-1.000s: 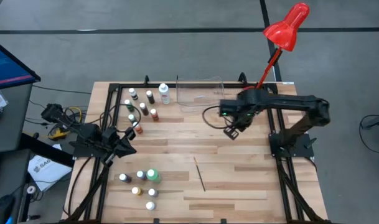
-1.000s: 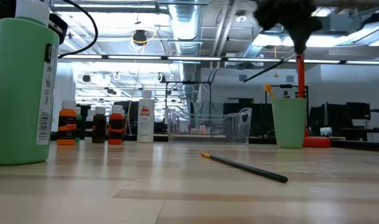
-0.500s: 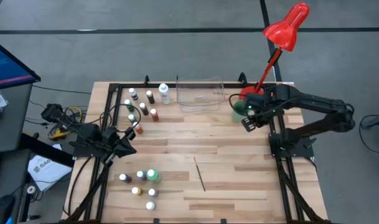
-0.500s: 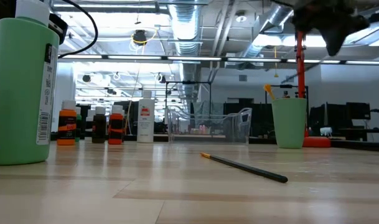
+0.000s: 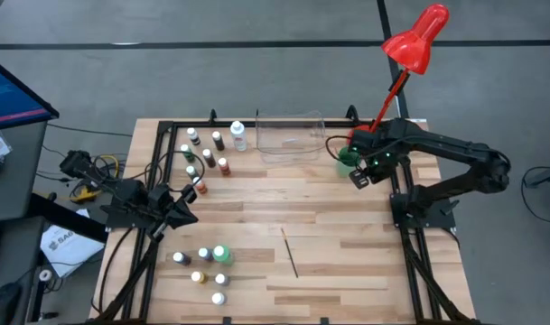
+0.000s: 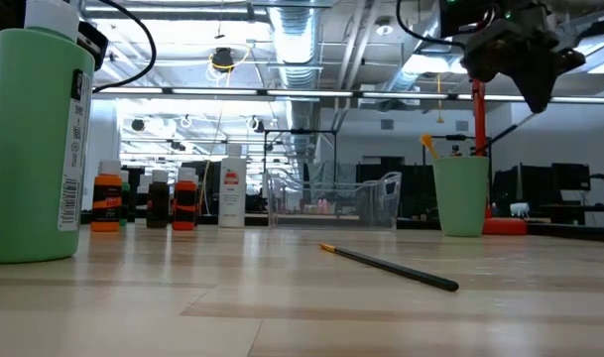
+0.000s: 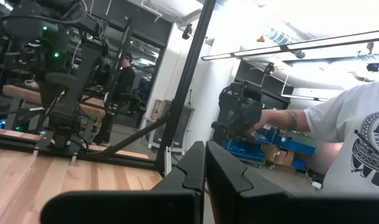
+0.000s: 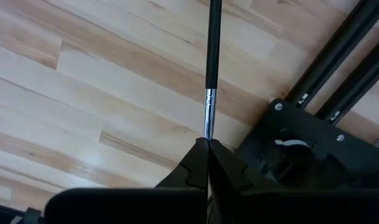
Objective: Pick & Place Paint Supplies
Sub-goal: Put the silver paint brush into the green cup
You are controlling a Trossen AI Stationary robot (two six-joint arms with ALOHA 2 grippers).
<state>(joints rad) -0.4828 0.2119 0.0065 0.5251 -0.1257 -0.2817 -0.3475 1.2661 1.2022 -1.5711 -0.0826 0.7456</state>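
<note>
L tool (image 5: 186,214) waits at the worktop's (image 5: 347,262) L side, fingers (image 7: 195,171) pressed together w/ nothing between. Just behind it, toward the far L corner, a cluster of small bottles (image 5: 205,155) stands w/ a taller white bottle (image 5: 237,134) at its far end; low view shows orange-labelled ones (image 6: 107,202) in a row. Nearer the front edge, a second group: tall green bottle (image 5: 220,255) w/ small bottles (image 5: 200,266) around it. One thin dark brush (image 5: 290,252) lies flat mid-worktop, well apart from both groups. Clear tray (image 5: 289,133) sits at the far edge, centre. R of it the green cup (image 6: 460,195) stands upright, w/ a yellow-tipped brush (image 6: 427,146) poking out. R tool (image 5: 358,173) hangs above the cup, pinching another brush (image 8: 211,68) by its metal ferrule, shaft pointing away from the fingers. Red lamp (image 5: 417,38) rises behind.
</note>
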